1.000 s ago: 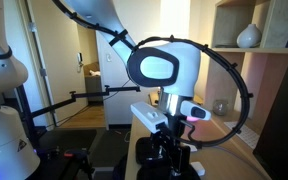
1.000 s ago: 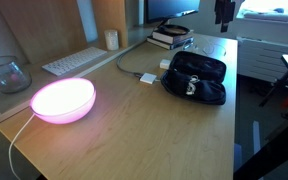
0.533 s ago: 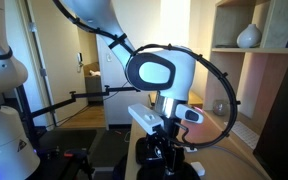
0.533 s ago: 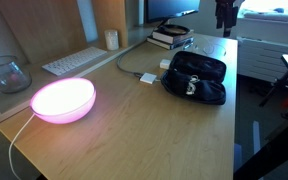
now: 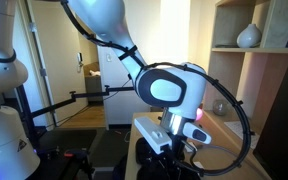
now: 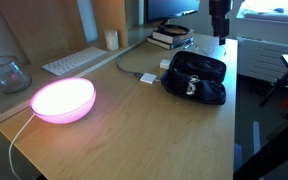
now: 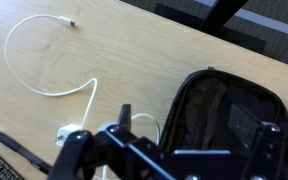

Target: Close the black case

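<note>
The black case lies open on the wooden desk, with a small pale item in its dark interior. In the wrist view the case fills the lower right, its zipped rim and inner pockets showing. My gripper hangs in the air above and beyond the case's far end, touching nothing. In the wrist view its dark fingers stand wide apart with nothing between them. In an exterior view the arm's white wrist blocks the case.
A small white flat object on a white cable lies beside the case. A glowing pink lamp, a glass bowl, a keyboard and stacked books under a monitor also stand on the desk.
The arm has dropped a little, bringing the gripper slightly lower over the far end of the case. The case has not moved.
</note>
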Available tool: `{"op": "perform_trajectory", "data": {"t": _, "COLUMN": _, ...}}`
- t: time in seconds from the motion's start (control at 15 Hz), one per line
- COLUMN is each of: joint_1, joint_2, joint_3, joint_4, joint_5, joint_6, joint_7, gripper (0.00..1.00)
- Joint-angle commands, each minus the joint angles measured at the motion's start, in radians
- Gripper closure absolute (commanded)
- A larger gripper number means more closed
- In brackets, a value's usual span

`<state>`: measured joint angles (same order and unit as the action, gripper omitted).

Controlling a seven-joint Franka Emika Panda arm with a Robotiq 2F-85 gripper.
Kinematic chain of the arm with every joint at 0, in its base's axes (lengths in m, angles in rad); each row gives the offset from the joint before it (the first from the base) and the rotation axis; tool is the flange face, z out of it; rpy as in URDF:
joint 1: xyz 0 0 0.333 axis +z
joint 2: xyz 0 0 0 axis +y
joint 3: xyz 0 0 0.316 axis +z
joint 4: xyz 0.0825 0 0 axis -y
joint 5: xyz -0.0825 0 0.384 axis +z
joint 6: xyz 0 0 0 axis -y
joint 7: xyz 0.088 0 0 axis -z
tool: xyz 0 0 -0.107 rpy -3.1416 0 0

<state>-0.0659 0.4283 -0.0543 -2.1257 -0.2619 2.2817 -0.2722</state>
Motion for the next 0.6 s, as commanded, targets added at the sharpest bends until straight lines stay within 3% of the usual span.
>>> {"op": "perform_trajectory", "data": {"t": 0.0, "joint_1": 0.003, "joint_2": 0.054, "joint_3": 0.001, "joint_4": 0.084, "joint_5": 0.001, "joint_6": -0.071, "joint_7": 0.009, "gripper": 0.00}}
{"op": "perform_trajectory", "data": {"t": 0.53, "joint_1": -0.004, "joint_2": 0.063, "joint_3": 0.004, "joint_4": 0.078, "joint_5": -0.002, "joint_6": -0.050, "joint_7": 0.002, "gripper": 0.00}}
